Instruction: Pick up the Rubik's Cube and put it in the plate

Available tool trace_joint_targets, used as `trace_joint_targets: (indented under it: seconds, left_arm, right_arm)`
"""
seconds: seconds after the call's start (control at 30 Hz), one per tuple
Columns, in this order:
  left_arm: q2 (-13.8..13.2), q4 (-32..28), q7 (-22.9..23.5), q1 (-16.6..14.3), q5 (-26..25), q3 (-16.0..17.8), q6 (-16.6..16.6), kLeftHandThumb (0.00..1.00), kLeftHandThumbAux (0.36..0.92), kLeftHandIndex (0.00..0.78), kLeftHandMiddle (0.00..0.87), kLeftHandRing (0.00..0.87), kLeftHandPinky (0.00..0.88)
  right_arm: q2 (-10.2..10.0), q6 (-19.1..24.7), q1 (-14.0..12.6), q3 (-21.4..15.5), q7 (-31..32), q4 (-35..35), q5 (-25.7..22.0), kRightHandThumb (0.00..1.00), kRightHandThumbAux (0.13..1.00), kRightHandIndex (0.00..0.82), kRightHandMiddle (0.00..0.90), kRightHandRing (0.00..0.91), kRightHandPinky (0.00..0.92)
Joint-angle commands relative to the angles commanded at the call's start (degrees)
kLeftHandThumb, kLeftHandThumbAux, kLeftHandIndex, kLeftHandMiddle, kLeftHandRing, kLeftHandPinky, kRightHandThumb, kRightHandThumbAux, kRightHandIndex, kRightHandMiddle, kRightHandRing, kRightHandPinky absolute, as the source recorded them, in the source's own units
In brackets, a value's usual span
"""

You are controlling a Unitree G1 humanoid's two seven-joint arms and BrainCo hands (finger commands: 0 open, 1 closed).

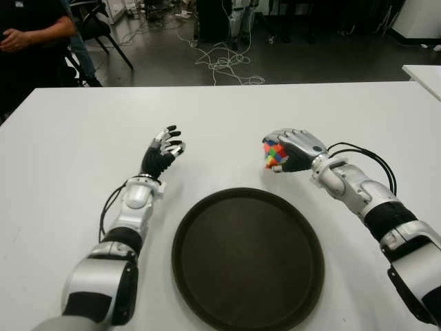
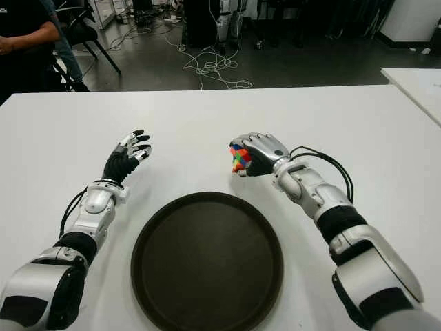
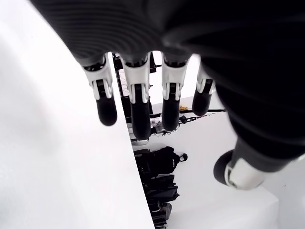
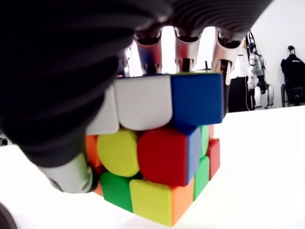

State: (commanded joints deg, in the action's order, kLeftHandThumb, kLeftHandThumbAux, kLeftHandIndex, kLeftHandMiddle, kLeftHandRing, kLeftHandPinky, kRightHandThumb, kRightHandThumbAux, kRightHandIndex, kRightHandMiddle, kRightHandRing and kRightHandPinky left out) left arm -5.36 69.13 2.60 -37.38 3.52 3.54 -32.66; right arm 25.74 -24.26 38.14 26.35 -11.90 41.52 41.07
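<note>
My right hand (image 1: 293, 149) is curled around the multicoloured plastic Rubik's Cube (image 1: 274, 154), holding it low over the white worktop (image 1: 69, 152), just beyond the far right rim of the round dark brown plate (image 1: 207, 214). The plate lies toward me and leftward. Being cubic, it has no long axis; one corner tips downward. My left hand (image 1: 162, 153) hovers spread, left of the plate.

Cube (image 1: 274, 155): multicoloured, scrambled faces showing white, blue, red, yellow, green and orange stickers. Gripped in the right hand (image 1: 295, 149), fingers wrapped over its top, thumb at the side; sits tilted, one corner pointing down. It is beyond the plate's far right rim.

Plate (image 1: 207, 289): dark, round, shallow, raised rim, lying flat on the white table (image 1: 69, 152).
</note>
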Motion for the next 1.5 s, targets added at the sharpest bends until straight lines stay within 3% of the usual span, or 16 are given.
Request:
trace_joint_targets:
  seconds: [0.1, 0.23, 0.43, 0.67, 0.87, 1.0, 1.23, 1.5]
  left_arm:
    - [0.00, -0.03, 0.11, -0.09, -0.12, 0.10, 0.16, 0.171, 0.627, 0.127, 0.181, 0.187, 0.170]
    - [-0.05, -0.03, 0.23, -0.14, -0.12, 0.12, 0.18, 0.167, 0.636, 0.130, 0.184, 0.193, 0.187]
    - [-0.09, -0.10, 0.01, -0.18, 0.23, -0.14, 0.11, 0.167, 0.635, 0.135, 0.188, 0.193, 0.177]
    - [0.00, -0.12, -0.05, -0.37, 0.29, -0.25, 0.07, 0.160, 0.643, 0.133, 0.189, 0.194, 0.170]
    - [0.10, -0.11, -0.23, -0.40, 0.32, -0.28, 0.00, 0.166, 0.651, 0.130, 0.188, 0.197, 0.190]
    - [0.17, -0.19, -0.41, -0.36, 0.38, -0.33, -0.17, 0.167, 0.654, 0.131, 0.190, 0.197, 0.187]
    - [0.23, -0.19, -0.46, -0.35, 0.43, -0.39, -0.09, 0.166, 0.654, 0.132, 0.187, 0.194, 0.188]
    - [0.30, -0.16, -0.36, -0.34, 0.32, -0.35, 0.01, 0.169, 0.636, 0.132, 0.189, 0.197, 0.183]
  right_arm:
    - [2.27, -0.74, -4.40, -3.61, 0.02, -10.70, -1.59, 0.704, 0.734, 0.413, 0.423, 0.448, 0.450]
    - [3.26, -1.44, -8.53, -6.92, -1.06, -18.93, -2.50, 0.803, 0.705, 0.379, 0.487, 0.502, 0.524]
    - [0.40, -8.87, -12.10, -8.38, -9.76, -21.04, -2.20, 0.831, 0.694, 0.382, 0.550, 0.630, 0.671]
    - [-3.30, -12.33, -17.31, -6.42, -10.21, -27.79, -1.78, 0.833, 0.692, 0.387, 0.565, 0.672, 0.714]
    - [-3.52, -15.65, -18.60, -4.83, -3.47, -29.50, -4.84, 0.835, 0.690, 0.392, 0.566, 0.680, 0.707]
    - [-3.78, -16.91, -17.17, -2.46, 5.76, -27.84, -10.28, 0.833, 0.691, 0.388, 0.563, 0.671, 0.692]
    - [-4.99, -16.16, -18.09, -0.48, 18.21, -26.40, -19.57, 0.830, 0.693, 0.383, 0.555, 0.656, 0.668]
    - [-4.41, -14.01, -18.11, -0.60, 28.66, -27.29, -24.60, 0.827, 0.695, 0.377, 0.546, 0.633, 0.634]
